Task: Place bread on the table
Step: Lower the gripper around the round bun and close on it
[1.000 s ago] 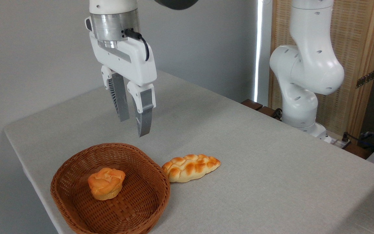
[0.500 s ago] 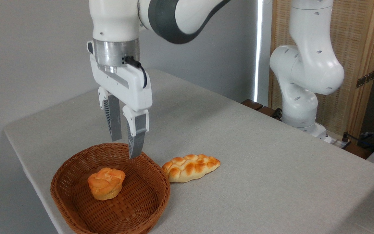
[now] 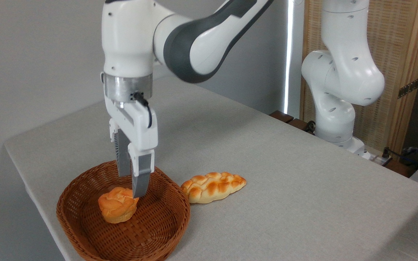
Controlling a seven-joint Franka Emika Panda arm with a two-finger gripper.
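Bread [image 3: 117, 208], the small round orange-golden bun with a folded top, sits inside the wicker basket [image 3: 158, 232], left of the basket's middle, resting on the woven floor. Nothing else is in the basket.

Basket: brown, oval, shallow; stands on the table [image 3: 285, 174] near the front left corner.

Gripper [image 3: 132, 185]: pointing down at a slight tilt over the basket, fingers inside the rim line. The nearer finger's tip [image 3: 140, 190] is at the bun's upper right edge, touching or just short of it; cannot tell which. The farther finger is plainly visible to the left of the nearer one, ending above the bun's back. Jaws stand fully open and are not clamped on the bun; nothing is held.

Braided loaf [image 3: 212, 186]: longer, pale with browned bumps, lies flat on the table just right of the basket, its left end touching or nearly touching the basket wall.

Table: light grey-beige cloth surface, rounded corner at left.

Arm base [image 3: 334, 90]: white, upright at the table's far right edge, in front of a wood-framed woven screen [image 3: 405, 54].
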